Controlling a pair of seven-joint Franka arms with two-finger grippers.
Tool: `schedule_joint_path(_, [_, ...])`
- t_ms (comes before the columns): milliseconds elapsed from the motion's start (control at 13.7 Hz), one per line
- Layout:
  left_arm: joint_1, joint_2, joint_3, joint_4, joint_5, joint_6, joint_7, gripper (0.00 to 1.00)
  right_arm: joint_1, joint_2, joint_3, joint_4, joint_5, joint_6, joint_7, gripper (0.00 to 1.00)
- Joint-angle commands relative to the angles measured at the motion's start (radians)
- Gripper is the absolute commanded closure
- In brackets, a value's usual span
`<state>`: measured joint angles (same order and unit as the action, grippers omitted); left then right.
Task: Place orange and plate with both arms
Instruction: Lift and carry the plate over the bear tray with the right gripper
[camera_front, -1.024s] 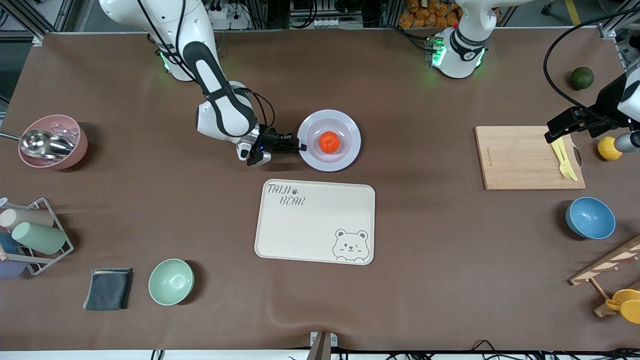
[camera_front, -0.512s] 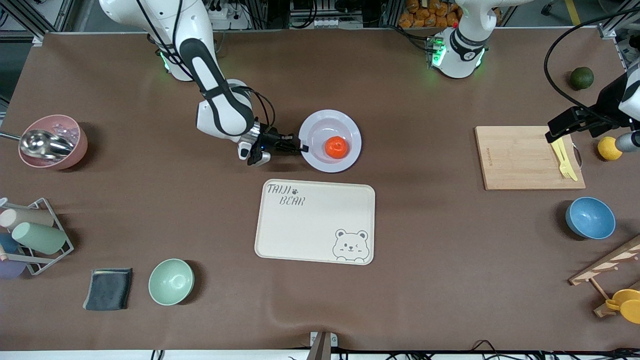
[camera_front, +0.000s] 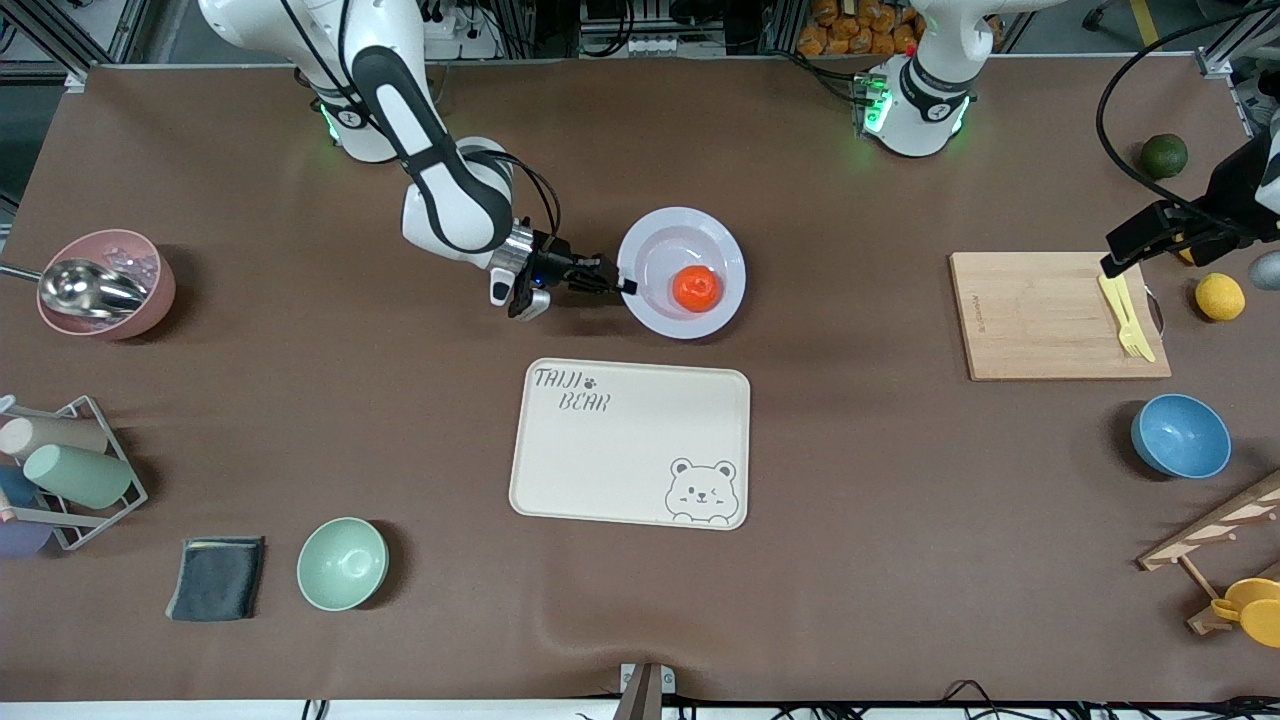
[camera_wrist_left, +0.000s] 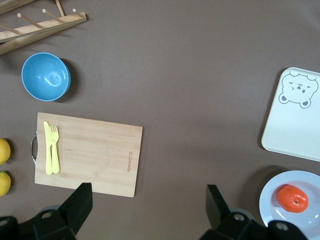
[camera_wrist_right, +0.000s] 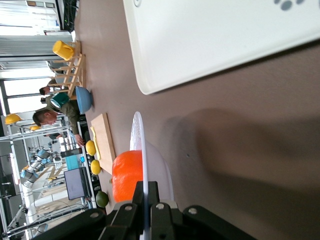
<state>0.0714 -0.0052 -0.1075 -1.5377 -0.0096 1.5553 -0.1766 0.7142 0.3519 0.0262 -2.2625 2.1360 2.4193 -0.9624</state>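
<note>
pale plate (camera_front: 683, 248), red-orange orange (camera_front: 696, 288), seemingly tilted

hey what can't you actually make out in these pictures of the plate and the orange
- Right wrist view: the gripper's fingers hide where the plate rim is clamped; the plate's edge hides part of the orange.
- Left wrist view: the picture edge crops the plate.
- Front view: the left gripper is too dark to tell open or shut.

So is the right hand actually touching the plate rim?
Touching. The right wrist view shows the right hand shut on the plate rim, edge between its fingers.
</note>
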Motion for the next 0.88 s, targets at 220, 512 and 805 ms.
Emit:
schedule_joint_path(220, [0.007,-0.01,0.0,0.004,-0.007,-0.018,0.025,0.0,-0.117,-0.025,-0.006,0.032,0.03,-0.032,0.005,1.0])
schedule_joint_path(512, [0.008,-0.01,0.002,0.002,-0.007,-0.018,0.025,0.0,-0.212,0.034,-0.008,0.124,0.022,-0.038,-0.006,1.0])
schedule_joint_path(805, [0.008,-0.012,0.006,0.002,-0.006,-0.02,0.048,0.0,-0.258,0.211,-0.008,0.282,0.021,-0.045,-0.116,1.0])
